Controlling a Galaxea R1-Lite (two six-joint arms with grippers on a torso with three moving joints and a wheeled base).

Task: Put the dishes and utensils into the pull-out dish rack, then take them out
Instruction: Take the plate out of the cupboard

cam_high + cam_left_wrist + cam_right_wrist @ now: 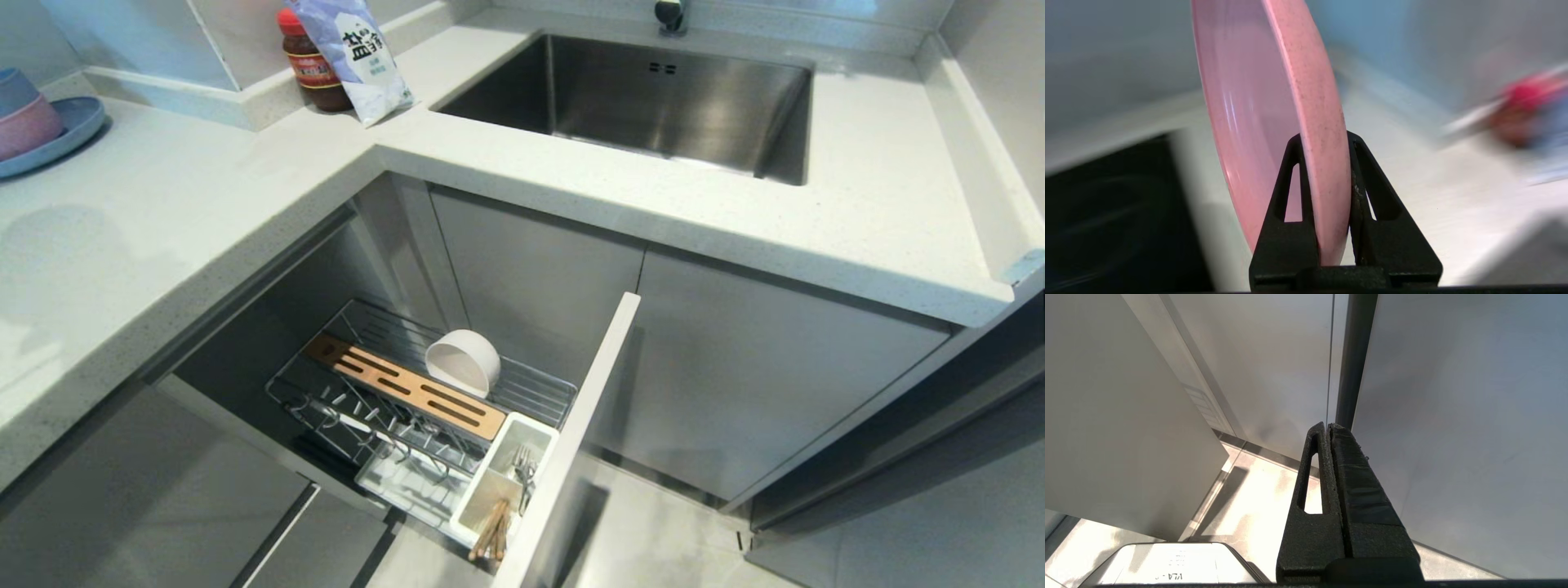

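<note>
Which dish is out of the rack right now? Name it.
The pink plate, clamped by its rim in the left gripper. The white bowl sits in the pull-out dish rack, tipped on its side.

The head camera looks steeply down over the pale surface [163,245] into the dish rack [424,392]. The left wrist camera sits close behind its tool [1327,147]. The right wrist camera faces cabinet panels [1453,396].
</note>
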